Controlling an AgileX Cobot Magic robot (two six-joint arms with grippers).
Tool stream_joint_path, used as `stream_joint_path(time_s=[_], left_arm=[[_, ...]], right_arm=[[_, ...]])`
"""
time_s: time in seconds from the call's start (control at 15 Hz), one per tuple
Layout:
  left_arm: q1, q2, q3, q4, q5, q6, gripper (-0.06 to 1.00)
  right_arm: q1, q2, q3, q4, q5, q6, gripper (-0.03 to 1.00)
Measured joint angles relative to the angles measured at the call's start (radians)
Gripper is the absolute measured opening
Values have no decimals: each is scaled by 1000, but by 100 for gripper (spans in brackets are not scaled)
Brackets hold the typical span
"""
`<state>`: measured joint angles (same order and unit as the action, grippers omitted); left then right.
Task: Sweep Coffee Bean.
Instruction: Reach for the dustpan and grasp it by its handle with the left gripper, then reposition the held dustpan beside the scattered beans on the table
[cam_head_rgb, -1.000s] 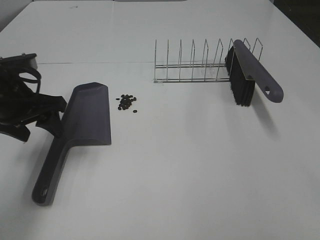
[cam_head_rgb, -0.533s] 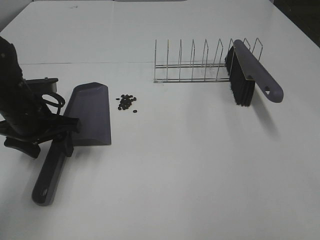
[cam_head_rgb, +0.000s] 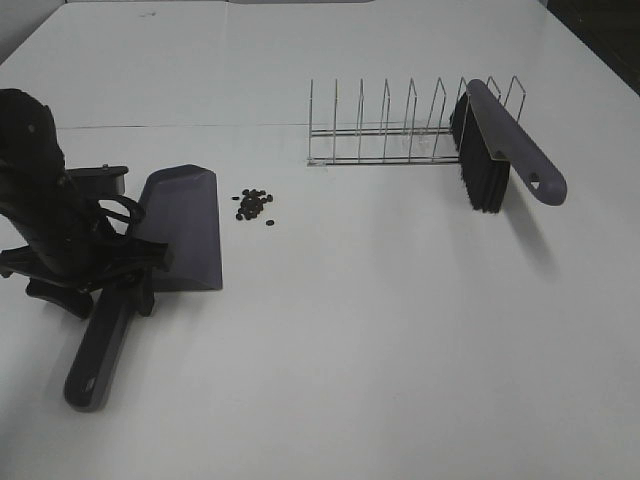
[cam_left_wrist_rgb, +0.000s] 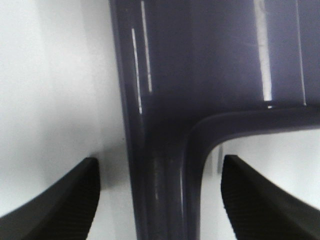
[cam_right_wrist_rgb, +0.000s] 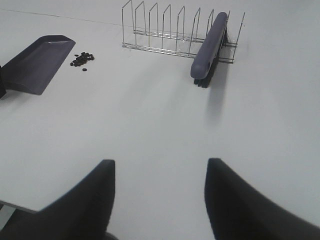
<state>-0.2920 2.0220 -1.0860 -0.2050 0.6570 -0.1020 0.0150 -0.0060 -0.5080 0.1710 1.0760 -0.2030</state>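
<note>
The left gripper (cam_left_wrist_rgb: 160, 197) stands wide open astride the neck of the dustpan (cam_head_rgb: 185, 225), where the handle meets the scoop. One black finger (cam_left_wrist_rgb: 65, 200) sits on each side of the handle, and a strip of white table (cam_head_rgb: 380, 330) shows between each finger and the plastic, so it grips nothing. The dustpan lies flat with its handle toward the near left. The coffee bean (cam_head_rgb: 253, 203) cluster lies on the table just right of the scoop's right edge, apart from it, farther and to the right of the left gripper. Far right, a brush (cam_head_rgb: 510, 150) leans in a wire rack (cam_head_rgb: 385, 130). The right gripper (cam_right_wrist_rgb: 157, 200) hangs above bare table, jaws parted and empty, well apart from the beans.
</note>
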Motion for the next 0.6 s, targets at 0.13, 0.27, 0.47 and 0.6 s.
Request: stream_joint_path(time_s=[0.13,0.27,0.47,0.6], left_arm=[[0,6,-10,8,18,0,46],[0,8,-12,3,40,0,33],[0,9,-12,-2,70,-15,33],[0,0,-12,-2,76,-22,33]], right_arm=[[0,0,0,0,0,0,44],[0,0,0,0,0,0,44],[0,0,0,0,0,0,44],[0,0,0,0,0,0,44]])
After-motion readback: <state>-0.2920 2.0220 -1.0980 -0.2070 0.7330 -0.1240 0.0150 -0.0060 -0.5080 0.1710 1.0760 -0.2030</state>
